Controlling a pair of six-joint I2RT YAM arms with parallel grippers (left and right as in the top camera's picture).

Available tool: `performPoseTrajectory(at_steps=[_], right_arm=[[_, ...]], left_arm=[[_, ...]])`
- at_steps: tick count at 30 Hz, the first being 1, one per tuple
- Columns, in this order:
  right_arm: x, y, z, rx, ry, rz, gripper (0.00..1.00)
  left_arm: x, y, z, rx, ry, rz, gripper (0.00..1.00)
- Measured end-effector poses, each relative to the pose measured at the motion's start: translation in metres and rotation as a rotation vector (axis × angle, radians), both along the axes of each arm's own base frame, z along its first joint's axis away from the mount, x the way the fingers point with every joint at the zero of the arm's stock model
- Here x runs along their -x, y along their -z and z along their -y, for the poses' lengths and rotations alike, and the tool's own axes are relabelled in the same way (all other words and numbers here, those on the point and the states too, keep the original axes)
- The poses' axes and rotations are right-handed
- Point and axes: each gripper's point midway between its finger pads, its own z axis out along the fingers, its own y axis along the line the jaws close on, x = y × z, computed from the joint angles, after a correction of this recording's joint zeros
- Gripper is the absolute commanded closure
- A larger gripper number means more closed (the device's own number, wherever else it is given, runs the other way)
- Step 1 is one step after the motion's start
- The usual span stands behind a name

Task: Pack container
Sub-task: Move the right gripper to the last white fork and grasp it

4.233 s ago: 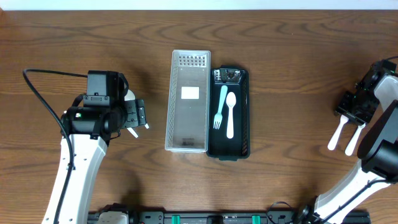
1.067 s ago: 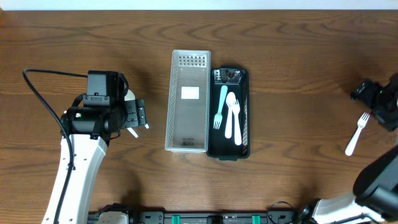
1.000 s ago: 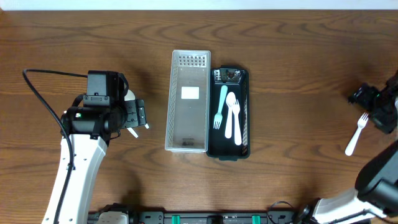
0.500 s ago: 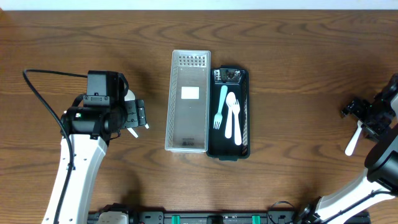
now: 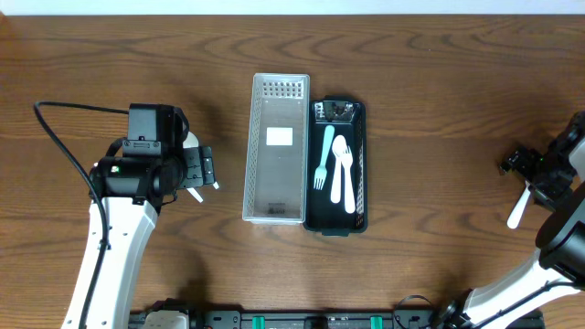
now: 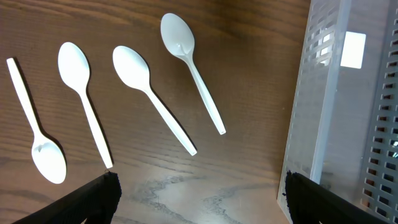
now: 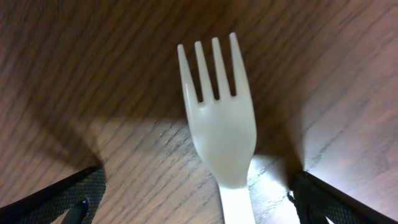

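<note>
Here the fork (image 7: 219,124) lies centred inside the wide-spread right claw (image 7: 196,198).

The right fingers (image 7: 59,199) have come down astride the fork (image 7: 217,124).

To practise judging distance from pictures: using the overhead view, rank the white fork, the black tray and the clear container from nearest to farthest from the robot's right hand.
1. The white fork: at the far right, directly under the right hand.
2. The black tray: centre, the right one of the two bins.
3. The clear container: just left of the tray.
</note>
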Motion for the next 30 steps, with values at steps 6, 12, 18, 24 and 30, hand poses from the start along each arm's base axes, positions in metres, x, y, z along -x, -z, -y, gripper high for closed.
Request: performPoseTrajectory(at_steps=[6, 12, 18, 24, 30], right_arm=[[0.0023, 0.0003, 0.0006, 0.015, -0.005, 0.007, 0.3], [0.0026, 0.0002, 0.001, 0.015, 0.006, 0.008, 0.6], [0.0024, 0.0002, 0.0014, 0.015, 0.012, 0.01, 0.73], [0.0018, 0.0002, 0.0015, 0.016, 0.014, 0.012, 0.79], [0.0014, 0.0001, 0.0017, 0.017, 0.014, 0.014, 0.9]], left_arm=[[0.0, 0.0, 0.0, 0.0, 0.0, 0.0, 0.12], [0.0, 0.0, 0.0, 0.0, 0.0, 0.0, 0.13], [0.0, 0.0, 0.0, 0.0, 0.0, 0.0, 0.13], [0.0, 0.0, 0.0, 0.0, 0.0, 0.0, 0.13], [0.0, 0.0, 0.0, 0.0, 0.0, 0.0, 0.13]])
